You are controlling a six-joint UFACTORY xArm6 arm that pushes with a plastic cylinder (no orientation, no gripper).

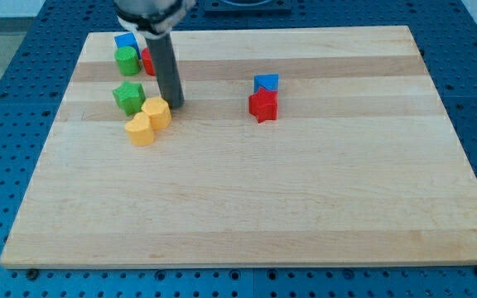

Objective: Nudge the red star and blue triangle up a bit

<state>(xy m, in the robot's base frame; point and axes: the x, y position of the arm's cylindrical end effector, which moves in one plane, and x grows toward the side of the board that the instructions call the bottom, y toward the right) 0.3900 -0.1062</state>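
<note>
Right now my tip (175, 105) sits beside the yellow blocks (149, 121), well apart from the red star (263, 106); the blue triangle (266, 83) touches its upper side, so pushing from below should move both; no jaws fitted.

Dark rod upright, my tip (175, 106) on the board.

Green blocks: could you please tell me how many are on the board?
2, both near the view's top left: one green block beside the blue block at the board's top edge, another green block below it, left of my tip.
</note>
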